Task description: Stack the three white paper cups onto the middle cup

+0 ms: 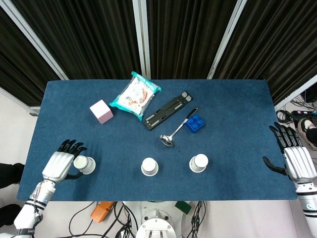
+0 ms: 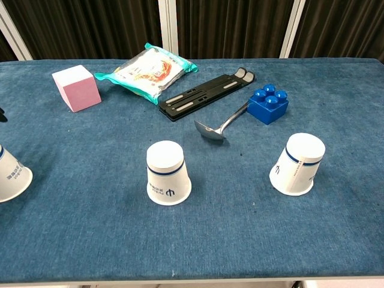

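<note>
Standing inverted in a near row on the blue counter point(image 1: 237, 119): left cup point(image 1: 85, 164), middle cup point(image 1: 149, 167), right cup point(image 1: 199, 162), well apart. Left hand point(image 1: 62, 164) just beside the left cup, fingers spread, contact unclear. Right hand point(image 1: 294, 159) released, fingers spread, off the counter's right edge.

left hand point(image 1: 60, 165): near table point(image 1: 237, 124) front-left corner, fingers spread, holds nothing | right hand point(image 1: 294, 161): beyond table right edge, fingers spread
</note>
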`<state>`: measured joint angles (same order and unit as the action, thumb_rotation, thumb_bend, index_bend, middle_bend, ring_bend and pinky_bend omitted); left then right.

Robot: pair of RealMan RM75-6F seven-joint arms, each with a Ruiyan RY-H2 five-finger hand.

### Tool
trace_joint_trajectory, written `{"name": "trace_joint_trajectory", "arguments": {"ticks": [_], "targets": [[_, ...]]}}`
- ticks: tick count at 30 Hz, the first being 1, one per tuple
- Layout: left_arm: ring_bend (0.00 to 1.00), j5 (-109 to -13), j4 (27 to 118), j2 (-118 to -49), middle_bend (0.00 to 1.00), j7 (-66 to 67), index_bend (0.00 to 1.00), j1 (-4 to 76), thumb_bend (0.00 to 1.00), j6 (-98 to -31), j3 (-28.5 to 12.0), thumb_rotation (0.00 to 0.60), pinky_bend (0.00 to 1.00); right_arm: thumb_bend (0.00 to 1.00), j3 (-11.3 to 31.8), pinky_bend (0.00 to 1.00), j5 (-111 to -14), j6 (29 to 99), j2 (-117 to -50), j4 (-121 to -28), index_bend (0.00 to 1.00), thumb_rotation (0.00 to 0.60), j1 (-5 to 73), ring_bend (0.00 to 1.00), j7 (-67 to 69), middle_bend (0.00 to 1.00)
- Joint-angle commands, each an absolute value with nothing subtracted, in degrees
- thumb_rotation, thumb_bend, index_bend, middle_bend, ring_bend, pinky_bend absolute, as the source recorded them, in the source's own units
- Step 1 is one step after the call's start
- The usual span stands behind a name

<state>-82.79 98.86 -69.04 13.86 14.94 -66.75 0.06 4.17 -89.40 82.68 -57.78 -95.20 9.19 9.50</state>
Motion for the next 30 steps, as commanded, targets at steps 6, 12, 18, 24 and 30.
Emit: {"name": "trace_joint_trajectory", "arguments": {"ticks": [6,12,18,24,30], "targets": [[0.05,-81.17,97.84,-69.41,0.12,13.37,0.25,15.71,0.25,-64.98,0.69,0.600,0.00,0.41,4.20,0.00,-89.19,81.97,-58.06,-95.21,0.00,0.600,9.62,0.00,9.17,0.01],[0.05,-79.68,97.79,-69.20,0.12,14.23,0.25,15.89,0.27,-64.63,0.88,0.600,0.00,0.41,4.09,0.00,-88.93,81.68,-58.20,-95.24,0.00,0.600,9.65,0.00,9.10,0.01],[0.05,-78.52,97.48,-69.17,0.12,14.52,0.28,16.21,0.31,-63.90,1.14,0.600,0.00,0.41,3.97,0.00,-88.84,81.52,-58.31,-95.23,0.00,0.600,9.64,0.00,9.06,0.01],[0.05,-77.83,97.12,-69.09,0.14,14.95,0.36,16.24,0.37,-64.33,1.09,0.600,0.00,0.41,3.84,0.00,-88.95,81.65,-58.33,-95.39,0.00,0.600,9.54,0.00,8.87,0.01],[0.05,-79.62,98.10,-68.66,0.15,13.34,0.38,16.63,0.37,-65.10,1.00,0.600,0.00,0.41,3.72,0.00,-89.21,81.96,-58.30,-95.71,0.00,0.600,9.40,0.00,8.64,0.01]]}}
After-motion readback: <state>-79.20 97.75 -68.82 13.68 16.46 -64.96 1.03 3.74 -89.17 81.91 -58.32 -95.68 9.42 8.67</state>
